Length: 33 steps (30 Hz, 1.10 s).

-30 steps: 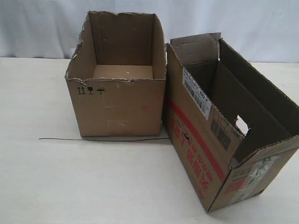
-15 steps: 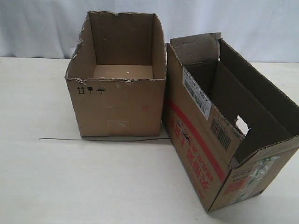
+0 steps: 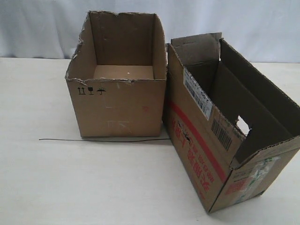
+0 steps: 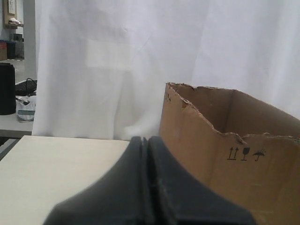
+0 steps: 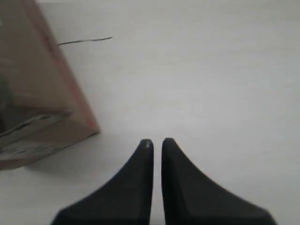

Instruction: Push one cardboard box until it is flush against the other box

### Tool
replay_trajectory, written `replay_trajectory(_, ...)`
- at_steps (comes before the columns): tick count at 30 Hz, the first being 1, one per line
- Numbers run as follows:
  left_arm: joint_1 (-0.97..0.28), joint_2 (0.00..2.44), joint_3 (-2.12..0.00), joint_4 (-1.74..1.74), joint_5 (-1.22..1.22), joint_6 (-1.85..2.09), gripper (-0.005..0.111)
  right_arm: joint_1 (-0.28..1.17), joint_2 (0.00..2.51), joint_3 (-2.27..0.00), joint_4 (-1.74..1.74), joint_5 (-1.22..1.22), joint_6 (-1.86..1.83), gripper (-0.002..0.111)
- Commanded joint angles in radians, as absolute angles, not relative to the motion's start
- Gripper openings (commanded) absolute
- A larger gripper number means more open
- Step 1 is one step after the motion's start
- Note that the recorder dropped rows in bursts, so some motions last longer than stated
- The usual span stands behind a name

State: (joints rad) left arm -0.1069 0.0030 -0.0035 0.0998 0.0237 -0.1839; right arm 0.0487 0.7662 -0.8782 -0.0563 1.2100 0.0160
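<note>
The narrow red-striped carton (image 3: 201,154) stands on the right of the table, turned at an angle. Its far corner meets the right wall of the wider plain carton (image 3: 117,108), and a wedge of gap opens toward the front. Neither gripper shows in the exterior view. My left gripper (image 4: 148,138) is shut and empty, with the wider carton (image 4: 234,164) and its black symbols just beside it. My right gripper (image 5: 157,141) hovers over bare table, its fingers a thin slit apart with nothing between them. The taped end of the narrow carton (image 5: 37,108) lies off to its side.
A thin dark wire (image 3: 93,139) lies on the pale table (image 3: 70,187) along the front of the wider carton; it also shows as the wire (image 5: 84,41) beyond the narrow carton's corner. A white curtain (image 3: 234,23) hangs behind.
</note>
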Motion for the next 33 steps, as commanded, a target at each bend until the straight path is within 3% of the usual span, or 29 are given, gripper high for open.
replay_trajectory(1,-0.116,0.0,0.0,0.101,0.016,-0.189,0.0,0.108,0.652,-0.806,0.071,1.221,0.0,0.005)
replay_trajectory(10,-0.116,0.0,0.0,0.101,0.016,-0.189,0.0,0.21,0.578,-0.554,0.177,1.221,-0.117,0.005)
replay_trajectory(20,-0.116,0.0,0.0,0.101,0.016,-0.189,0.0,0.315,0.636,-0.555,0.257,1.082,-0.158,0.005)
replay_trajectory(33,-0.116,0.0,0.0,0.101,0.016,-0.189,0.0,0.351,0.928,-0.555,0.434,0.867,-0.359,0.005)
